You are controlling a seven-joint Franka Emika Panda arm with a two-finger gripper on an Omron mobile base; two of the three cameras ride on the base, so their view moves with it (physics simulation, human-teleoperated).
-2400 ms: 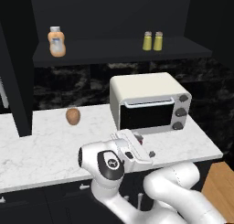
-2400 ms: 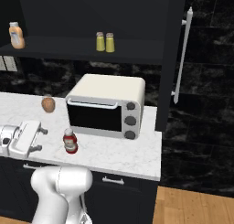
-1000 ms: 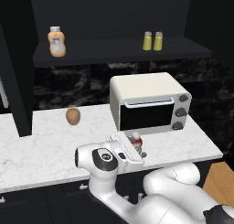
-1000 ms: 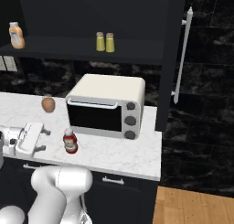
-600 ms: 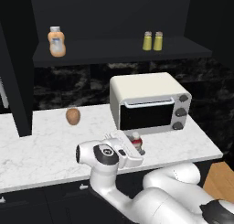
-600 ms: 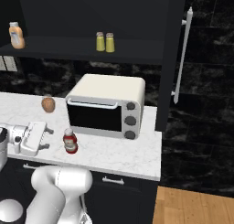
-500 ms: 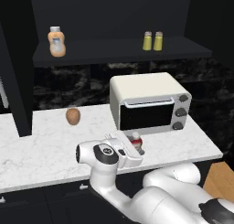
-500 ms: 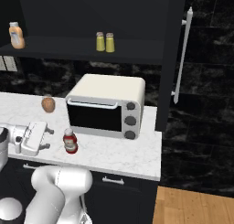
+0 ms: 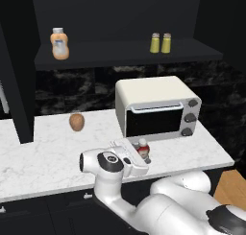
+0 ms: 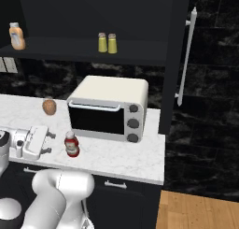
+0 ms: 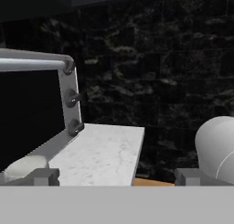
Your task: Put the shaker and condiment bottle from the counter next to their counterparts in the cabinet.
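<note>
Gripper (image 10: 47,143) spread open, empty, low over the counter's (image 10: 116,153) front edge, just beside the condiment bottle (image 10: 71,144) before the toaster oven (image 10: 108,108).

No legible text, brand, number or sign was present. The pale label on the red bottle (image 10: 71,144) and the greyish label on the orange bottle (image 9: 59,43) were too small and blurred to read. The toaster oven (image 9: 156,106) knobs carried no readable markings.
</note>
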